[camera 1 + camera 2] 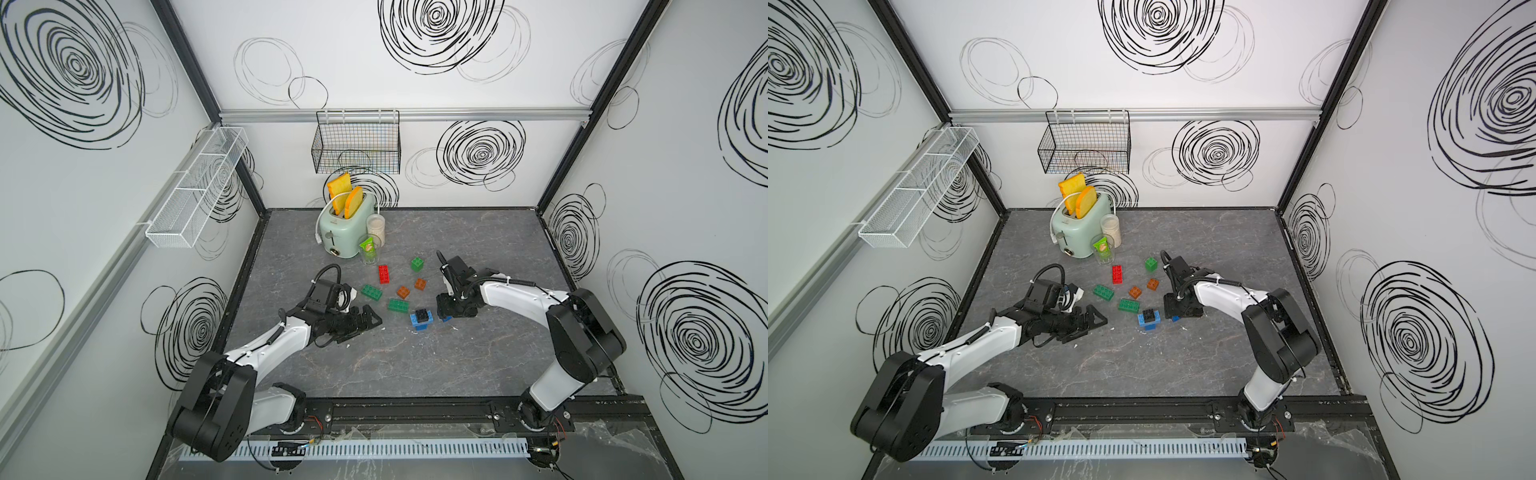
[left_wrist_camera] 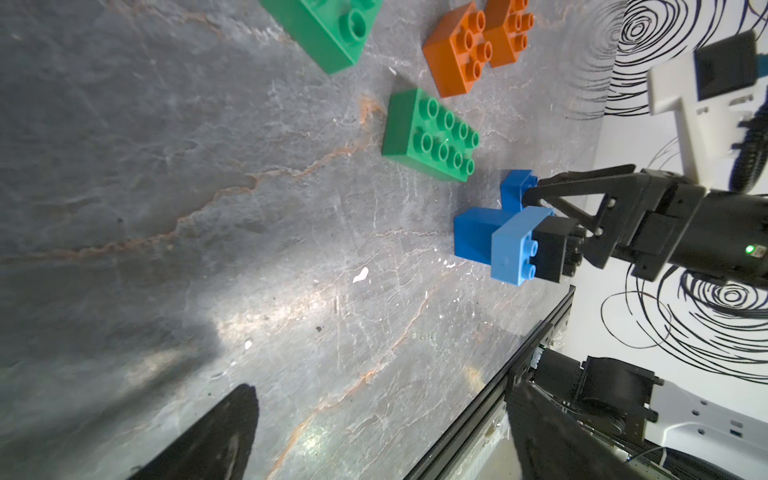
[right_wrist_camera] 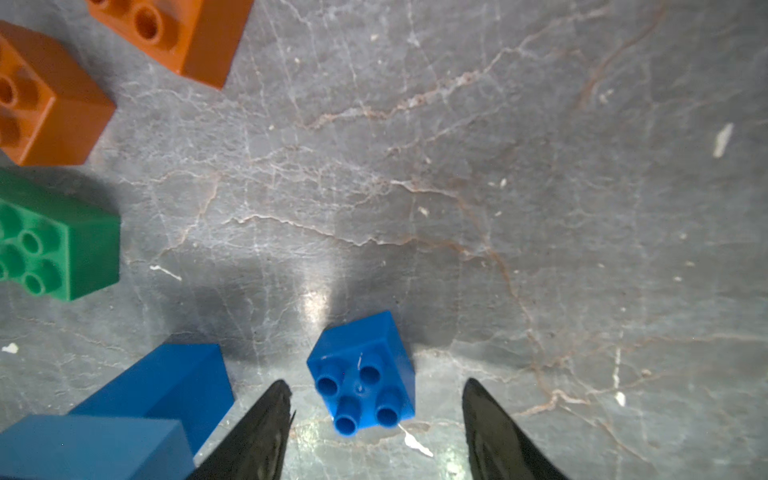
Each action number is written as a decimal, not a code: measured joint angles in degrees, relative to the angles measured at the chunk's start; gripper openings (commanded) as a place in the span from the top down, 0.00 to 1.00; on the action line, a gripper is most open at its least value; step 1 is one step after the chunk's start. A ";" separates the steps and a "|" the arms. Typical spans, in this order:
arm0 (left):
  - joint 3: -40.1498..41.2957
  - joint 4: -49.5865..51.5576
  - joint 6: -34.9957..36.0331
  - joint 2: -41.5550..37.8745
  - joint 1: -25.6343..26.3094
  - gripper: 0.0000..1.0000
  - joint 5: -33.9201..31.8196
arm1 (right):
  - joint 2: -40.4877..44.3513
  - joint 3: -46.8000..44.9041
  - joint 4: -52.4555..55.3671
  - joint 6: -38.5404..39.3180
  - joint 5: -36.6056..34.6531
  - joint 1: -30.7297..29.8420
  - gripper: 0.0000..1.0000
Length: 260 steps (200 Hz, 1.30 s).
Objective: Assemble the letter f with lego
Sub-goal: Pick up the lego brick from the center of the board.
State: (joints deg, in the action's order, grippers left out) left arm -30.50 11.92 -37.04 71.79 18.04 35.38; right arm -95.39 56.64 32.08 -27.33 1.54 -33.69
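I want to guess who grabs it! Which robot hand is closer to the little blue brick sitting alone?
Right. The right gripper straddles the little blue brick without touching it. The left gripper is open, off beyond the blue-and-black stack.

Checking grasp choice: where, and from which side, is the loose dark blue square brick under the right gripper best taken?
Grip two opposite flat side walls of the dark blue square brick, from straight above: it sits studs-up on the table, clear of the blue stack. The right gripper straddles it, open; it lies slightly askew, so a small wrist turn likely helps.
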 measured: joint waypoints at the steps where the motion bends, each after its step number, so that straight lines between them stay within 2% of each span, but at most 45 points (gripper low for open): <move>1: 0.00 0.00 0.00 0.02 -0.02 0.02 0.04 | -0.02 0.00 -0.02 0.02 -0.02 0.00 0.38; 133: 0.00 -0.24 -0.02 1.36 -0.59 0.00 0.59 | -1.77 0.07 -0.59 1.33 -0.63 -0.63 0.63; 174: -0.33 -1.42 -0.28 3.21 1.44 0.04 0.83 | -1.46 2.12 1.18 1.27 -1.77 -0.63 0.65; 199: -1.01 -6.75 -2.49 5.05 5.07 0.08 2.43 | -0.24 6.29 4.48 1.25 -2.47 -0.63 0.65; 245: -3.34 -17.90 -7.74 11.76 11.19 0.27 3.63 | 3.13 15.87 11.04 1.20 -2.25 -1.46 0.64; 260: -3.96 -20.57 -9.14 13.90 12.15 0.30 3.65 | 3.43 17.90 12.76 1.14 -1.44 -2.62 0.64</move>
State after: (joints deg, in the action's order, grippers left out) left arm -34.46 -8.64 -46.17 85.69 30.20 39.03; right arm -91.96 74.54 44.84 -26.20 0.10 -36.32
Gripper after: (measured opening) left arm 0.721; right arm 0.361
